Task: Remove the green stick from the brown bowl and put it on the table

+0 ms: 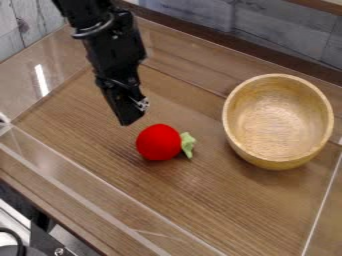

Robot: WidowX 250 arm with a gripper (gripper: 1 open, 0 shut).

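Tool (135, 112): jaws together, holding nothing, above the desk (94, 170).
Brown bowl (279, 121): right side, upright.
Red ball (159, 142): on desk, green stick (189, 146) touching its right side.

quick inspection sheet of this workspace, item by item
surface: dark wood-grain table, mostly bare
job's things: brown bowl upright at right, nothing seen inside; red ball with a green piece at its side lies on the table left of the bowl
clutter: nothing seen
grippers: gripper shut, holding nothing, above and left of the ball
cables: a black cable at the lower left corner
surroundings: clear acrylic walls edge the table
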